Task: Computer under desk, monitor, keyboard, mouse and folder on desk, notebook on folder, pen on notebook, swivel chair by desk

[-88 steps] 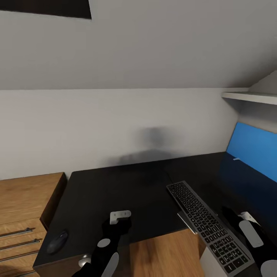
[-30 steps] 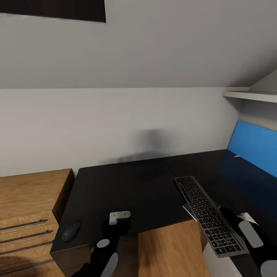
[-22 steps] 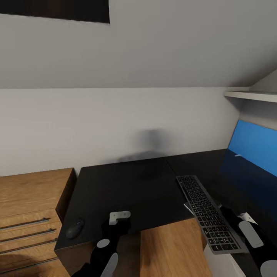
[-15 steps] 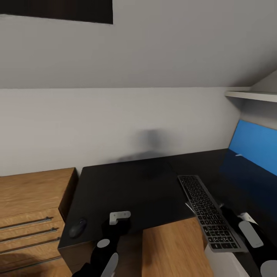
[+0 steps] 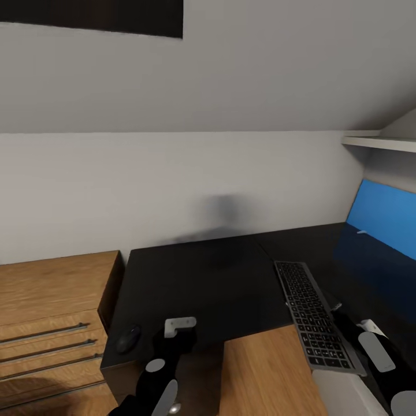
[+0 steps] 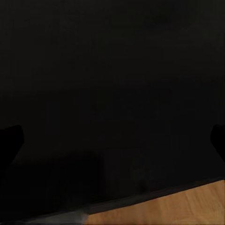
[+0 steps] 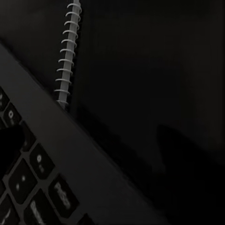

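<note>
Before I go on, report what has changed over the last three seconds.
Only the camera and the keyboard moved: the desk, mouse and wooden dresser all shifted together in the head view, mostly rightward. Nothing was grasped or let go. The mouse lies where it lay on the desk, but the keyboard has turned.

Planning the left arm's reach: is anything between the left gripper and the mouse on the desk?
Nothing visible. The mouse sits alone near the desk front edge, just left of the left gripper, with bare desktop between.
</note>
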Robot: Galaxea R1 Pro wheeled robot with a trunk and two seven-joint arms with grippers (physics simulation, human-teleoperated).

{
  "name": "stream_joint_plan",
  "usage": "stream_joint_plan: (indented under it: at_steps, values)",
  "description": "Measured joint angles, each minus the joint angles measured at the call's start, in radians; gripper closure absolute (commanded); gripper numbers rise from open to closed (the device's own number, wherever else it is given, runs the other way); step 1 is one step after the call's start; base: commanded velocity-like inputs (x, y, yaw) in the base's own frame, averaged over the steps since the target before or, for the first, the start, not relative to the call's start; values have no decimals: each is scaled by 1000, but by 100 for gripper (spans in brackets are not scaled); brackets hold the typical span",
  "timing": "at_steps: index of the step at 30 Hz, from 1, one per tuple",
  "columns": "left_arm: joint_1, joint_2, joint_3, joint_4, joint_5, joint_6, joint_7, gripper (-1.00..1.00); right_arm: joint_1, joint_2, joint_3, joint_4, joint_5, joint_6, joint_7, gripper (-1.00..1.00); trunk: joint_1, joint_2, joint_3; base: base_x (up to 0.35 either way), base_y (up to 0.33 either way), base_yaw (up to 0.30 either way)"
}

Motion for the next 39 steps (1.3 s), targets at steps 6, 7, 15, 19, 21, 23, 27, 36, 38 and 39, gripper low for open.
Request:
stream_joint_plan:
  at_steps: [6, 7, 15, 19, 21, 23, 27, 36, 38, 39]
  values:
    - [0, 0, -1, 0, 0, 0, 0, -100, 0, 0, 0, 0, -1, 1, 0, -100, 0, 0, 0, -62, 58, 0]
    - [0, 0, -1, 0, 0, 0, 0, -100, 0, 0, 0, 0, -1, 1, 0, -100, 0, 0, 0, -58, 55, 0]
    - [0, 0, -1, 0, 0, 0, 0, -100, 0, 0, 1, 0, 0, 0, 0, -100, 0, 0, 0, -12, 11, 0]
    - [0, 0, -1, 0, 0, 0, 0, -100, 0, 0, 1, 0, 0, 0, 0, -100, 0, 0, 0, -1, 1, 0]
    - [0, 0, -2, 0, 0, 0, 0, -100, 0, 0, 1, 0, -1, 1, 0, -100, 0, 0, 0, 0, 0, 0]
    - [0, 0, -2, 0, 0, 0, -1, -100, 0, 0, 1, 0, 0, 1, 0, -100, 0, 0, 0, 0, 0, 0]
    - [0, 0, -3, 0, 0, 0, -1, -100, 0, 1, 2, 0, -4, 2, -1, -100, -8, 14, 6, 0, 0, 0]
    - [0, 0, -3, 0, 0, 0, -1, -100, 1, 1, 2, -1, -4, 3, -1, -100, -42, 77, 34, 0, 0, 0]
    - [0, 0, -3, 0, 0, 0, -1, -100, 1, 1, 2, -1, -4, 3, -1, -100, -50, 91, 41, 0, 0, 0]
    - [0, 0, -3, 0, 0, 0, -1, -100, 1, 1, 2, -1, -4, 3, -1, -100, -54, 98, 44, 0, 0, 0]
